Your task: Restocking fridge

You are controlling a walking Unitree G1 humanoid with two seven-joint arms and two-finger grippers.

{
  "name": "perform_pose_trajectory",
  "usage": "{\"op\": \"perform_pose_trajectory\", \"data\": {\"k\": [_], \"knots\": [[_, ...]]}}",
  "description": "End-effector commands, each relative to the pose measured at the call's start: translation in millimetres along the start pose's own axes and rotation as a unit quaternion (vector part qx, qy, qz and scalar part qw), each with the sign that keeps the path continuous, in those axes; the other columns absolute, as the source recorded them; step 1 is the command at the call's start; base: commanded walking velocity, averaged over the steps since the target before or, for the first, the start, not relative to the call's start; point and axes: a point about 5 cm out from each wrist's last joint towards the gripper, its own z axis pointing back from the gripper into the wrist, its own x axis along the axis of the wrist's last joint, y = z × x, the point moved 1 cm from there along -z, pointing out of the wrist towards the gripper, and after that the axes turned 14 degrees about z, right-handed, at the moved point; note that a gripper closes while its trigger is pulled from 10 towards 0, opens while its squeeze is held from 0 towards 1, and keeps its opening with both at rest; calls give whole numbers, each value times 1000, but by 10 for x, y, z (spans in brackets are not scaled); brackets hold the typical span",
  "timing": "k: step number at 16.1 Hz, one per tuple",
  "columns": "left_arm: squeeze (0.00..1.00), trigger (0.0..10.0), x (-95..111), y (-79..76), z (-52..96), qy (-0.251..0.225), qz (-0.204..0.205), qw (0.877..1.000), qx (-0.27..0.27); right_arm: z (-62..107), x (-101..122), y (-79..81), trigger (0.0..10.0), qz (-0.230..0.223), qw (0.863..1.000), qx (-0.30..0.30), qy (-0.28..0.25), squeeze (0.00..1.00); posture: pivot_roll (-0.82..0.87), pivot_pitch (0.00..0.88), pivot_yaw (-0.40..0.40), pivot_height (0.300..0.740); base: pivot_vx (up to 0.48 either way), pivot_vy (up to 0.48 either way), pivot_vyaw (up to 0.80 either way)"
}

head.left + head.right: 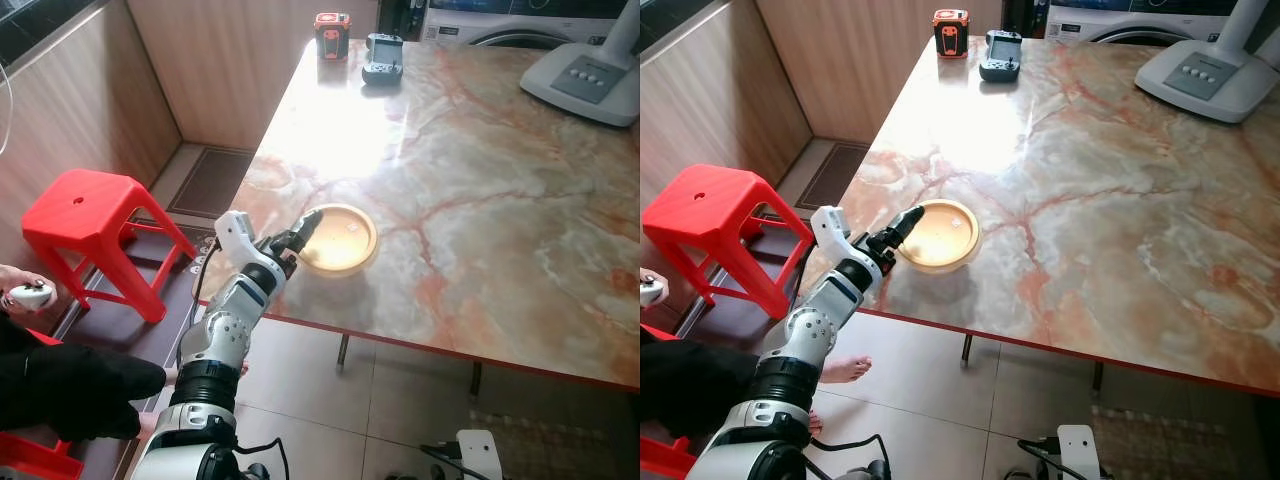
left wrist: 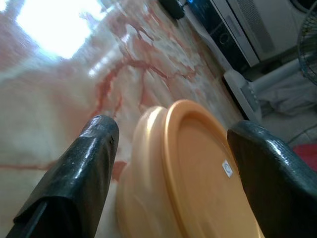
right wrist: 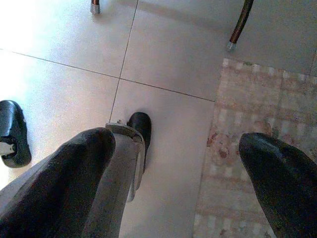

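A shallow yellow-orange bowl (image 1: 340,240) sits on the marble table (image 1: 480,150) close to its near left edge. My left gripper (image 1: 303,232) is at the bowl's left rim, open, with one finger on each side of the rim. In the left wrist view the bowl (image 2: 198,173) lies between my two black fingers (image 2: 84,163), not clamped. My right gripper (image 3: 178,183) hangs open over the tiled floor (image 3: 163,64).
A red plastic stool (image 1: 95,225) stands left of the table. A person sits at the lower left, holding a white controller (image 1: 30,295). At the table's far end lie a black handheld device (image 1: 383,58), an orange-black object (image 1: 332,33) and a white lamp base (image 1: 585,80). A rug (image 3: 262,148) lies on the floor.
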Motion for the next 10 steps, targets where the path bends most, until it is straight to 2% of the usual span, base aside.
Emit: {"op": "perform_pose_trajectory", "data": {"k": [1,4,10], "knots": [[0,10000,-29,-5,-22,15,0,1000,-2,16,-86,24,10000,4,1000,5,15,0,-92,140,33,740,0,0,0],[0,10000,-69,-51,-65,25,4,1000,-10,15,-80,18,10000,3,1000,3,15,0,-97,154,33,740,0,0,0],[0,10000,-122,-49,-96,36,2,999,-11,12,-73,17,10000,2,1000,3,15,0,-97,164,32,740,0,0,0]]}}
